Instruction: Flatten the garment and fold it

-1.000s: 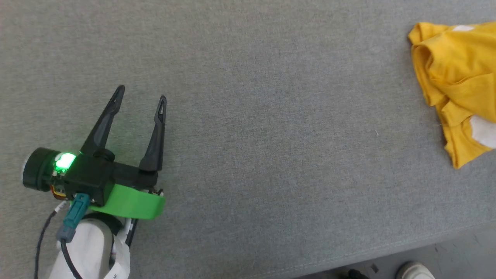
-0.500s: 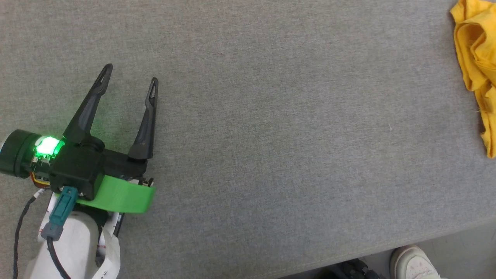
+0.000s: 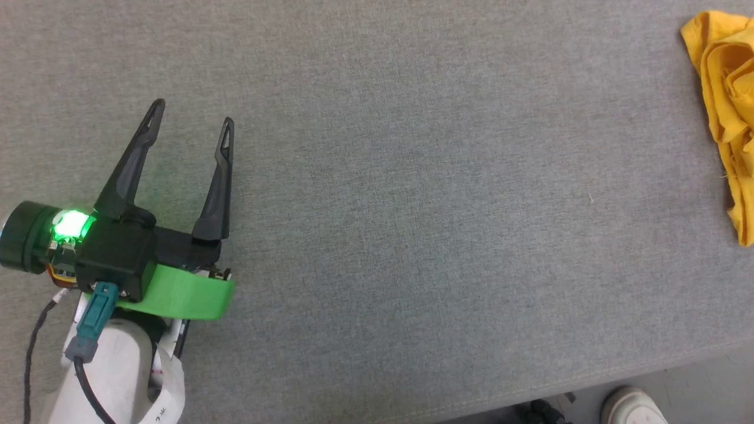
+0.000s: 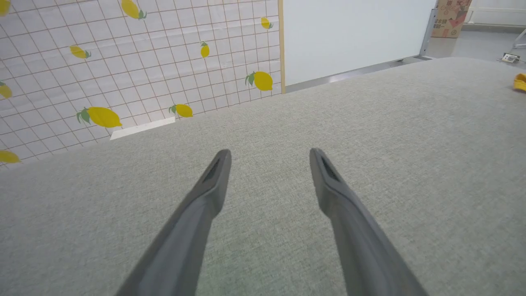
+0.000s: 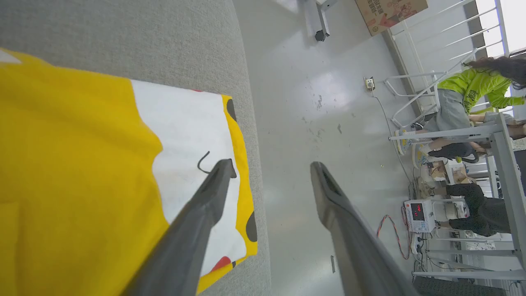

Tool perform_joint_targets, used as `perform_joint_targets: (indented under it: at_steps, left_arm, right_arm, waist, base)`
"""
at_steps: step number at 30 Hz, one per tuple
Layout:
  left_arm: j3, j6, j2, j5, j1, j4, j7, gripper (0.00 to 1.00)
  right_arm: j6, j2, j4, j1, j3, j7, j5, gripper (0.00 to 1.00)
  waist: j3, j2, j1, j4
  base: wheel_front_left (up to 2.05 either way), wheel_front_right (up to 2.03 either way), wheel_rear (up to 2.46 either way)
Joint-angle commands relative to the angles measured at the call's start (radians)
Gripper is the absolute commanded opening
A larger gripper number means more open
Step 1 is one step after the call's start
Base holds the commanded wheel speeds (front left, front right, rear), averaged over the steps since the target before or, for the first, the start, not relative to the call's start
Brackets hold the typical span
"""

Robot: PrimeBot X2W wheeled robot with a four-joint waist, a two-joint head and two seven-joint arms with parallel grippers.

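The garment [image 3: 727,106] is a mustard-yellow T-shirt, bunched at the far right edge of the grey table in the head view. In the right wrist view the garment [image 5: 82,172] lies with its white patch, black dots and a red dot near the table's edge. My right gripper [image 5: 271,166] hangs open above that edge, one finger over the print, nothing between the fingers. My left gripper [image 3: 191,115] stands open over bare table at the left, far from the shirt. In the left wrist view the left gripper [image 4: 269,154] is open and a yellow bit of the garment [image 4: 520,82] shows far right.
The grey table [image 3: 412,206] ends at a front edge at the lower right, where a shoe [image 3: 633,406] stands on the floor. A lemon-patterned wall [image 4: 123,61] lies beyond the table. A person in a bright green top [image 5: 472,88] sits among metal frames and equipment [image 5: 419,213].
The head camera has shifted, so the garment now sits further right in its view. The left gripper stays open and has not visibly moved over the table.
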Motion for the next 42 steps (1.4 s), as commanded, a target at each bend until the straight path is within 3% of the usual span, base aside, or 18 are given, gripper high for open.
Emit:
perform_joint_targets:
  at_steps: [1,8,18,24,25,31,36,42]
  left_arm:
    - [0.004,0.008,-0.006,-0.017,-0.003,0.009,-0.013,1.0]
    - [0.007,0.035,-0.05,-0.054,0.027,0.068,-0.081,1.0]
    - [0.005,0.07,-0.114,-0.106,0.098,0.169,-0.141,1.0]
    - [0.008,0.079,-0.126,-0.107,0.133,0.19,-0.173,1.0]
    - [0.006,0.084,-0.14,-0.11,0.15,0.19,-0.181,1.0]
    - [0.009,0.085,-0.153,-0.12,0.184,0.216,-0.185,1.0]
    - [0.005,0.076,-0.157,-0.128,0.205,0.247,-0.187,1.0]
    - [0.008,0.067,-0.16,-0.14,0.21,0.301,-0.187,1.0]
  right_arm:
    - [-0.002,0.012,0.009,-0.009,-0.008,-0.015,-0.008,1.0]
    - [-0.002,0.084,0.035,0.049,-0.05,-0.136,0.018,1.0]
    - [-0.002,0.27,-0.027,0.247,-0.023,-0.289,0.217,1.0]
    - [-0.002,0.353,-0.187,0.379,0.028,-0.327,0.31,1.0]
    - [-0.002,0.386,-0.293,0.44,0.047,-0.312,0.33,1.0]
    - [-0.002,0.446,-0.467,0.524,0.072,-0.291,0.326,1.0]
    - [-0.002,0.53,-0.571,0.585,0.061,-0.311,0.296,1.0]
    - [-0.002,0.571,-0.604,0.647,0.074,-0.325,0.235,1.0]
  waist:
    - [-0.03,0.0,0.0,0.011]
    - [-0.13,0.0,0.0,0.035]
    - [-0.304,0.0,0.0,0.089]
    - [-0.394,0.0,0.0,0.121]
    - [-0.429,0.0,0.0,0.136]
    - [-0.499,0.0,0.0,0.164]
    - [-0.555,0.0,0.0,0.189]
    - [-0.603,0.0,0.0,0.202]
  base:
    - [0.0,0.0,0.0]
    - [0.0,0.0,0.0]
    - [0.0,0.0,0.0]
    - [0.0,0.0,0.0]
    - [0.0,0.0,0.0]
    - [0.0,0.0,0.0]
    - [0.0,0.0,0.0]
    - [0.0,0.0,0.0]
